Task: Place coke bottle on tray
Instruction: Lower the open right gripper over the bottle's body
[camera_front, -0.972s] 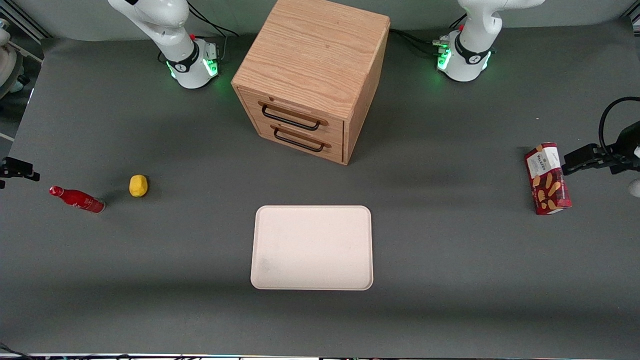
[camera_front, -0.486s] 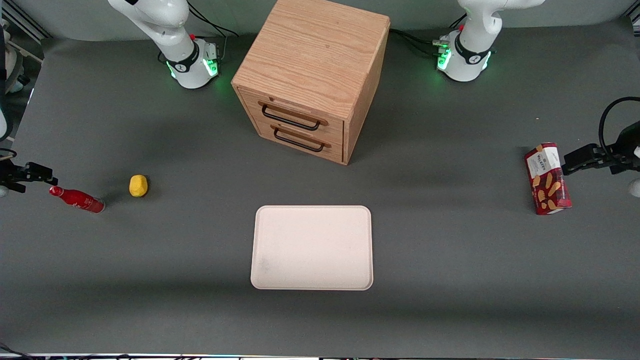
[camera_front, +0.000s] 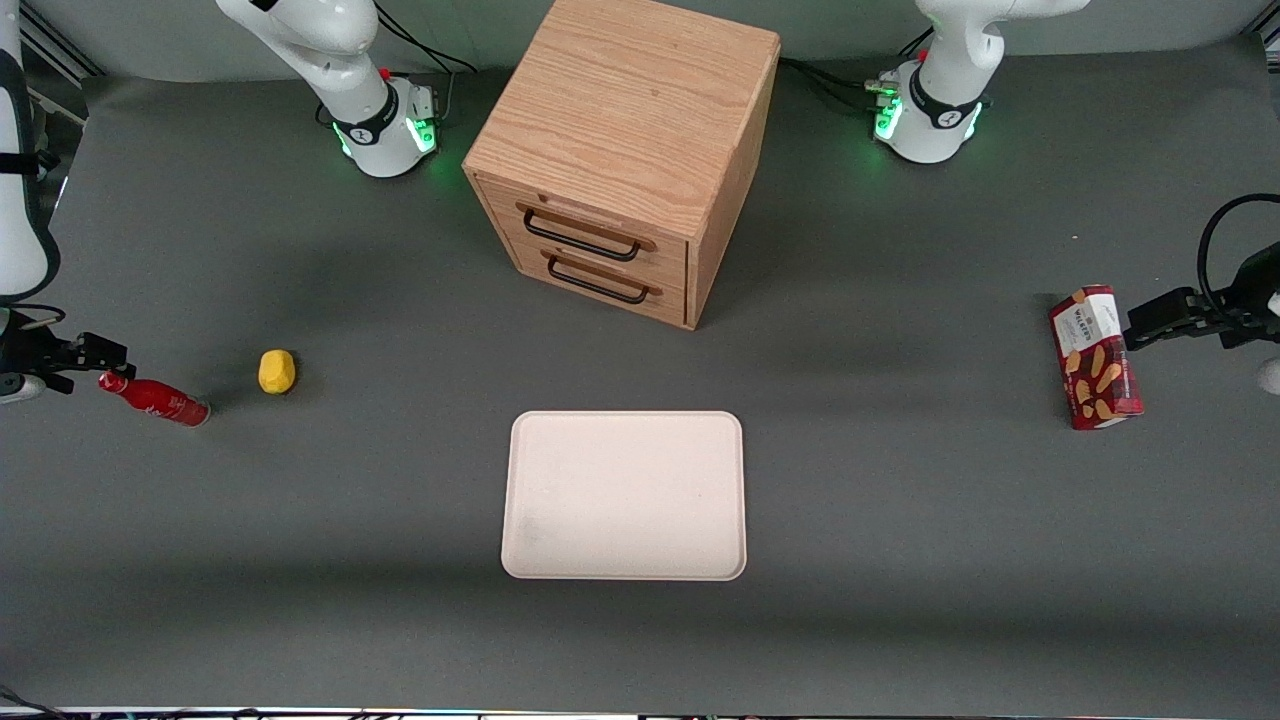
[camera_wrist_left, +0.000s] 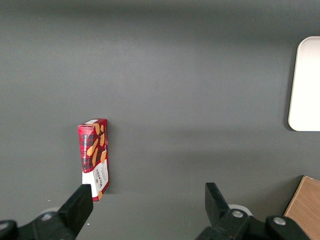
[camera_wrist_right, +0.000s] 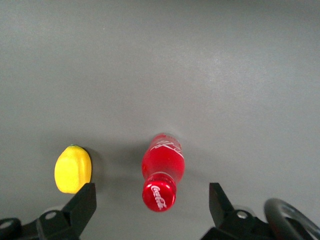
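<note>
Coke bottle: the coke bottle (camera_front: 154, 397) (camera_wrist_right: 162, 171) stands upright on the grey table (camera_front: 900, 520) at the working arm's end, red cap on top, untouched and well apart from the tray.
Gripper: the gripper (camera_front: 88, 352) (camera_wrist_right: 152, 206) hangs above the bottle's cap; the wrist view shows its two fingers (camera_wrist_right: 80, 204) spread wide, one to each side of the bottle and clear of it, holding nothing.
Lemon: a yellow lemon (camera_front: 277, 371) (camera_wrist_right: 73, 169) lies just beside the bottle, toward the table's middle, not touching it.
Tray: the cream-white tray (camera_front: 625, 495) (camera_wrist_left: 306, 85) lies flat at the table's middle, nearer the front camera than the wooden drawer cabinet (camera_front: 625, 150).
Cabinet: two drawers with dark handles, both closed.
Snack box: a red snack box (camera_front: 1095, 357) (camera_wrist_left: 94, 157) stands toward the parked arm's end.
</note>
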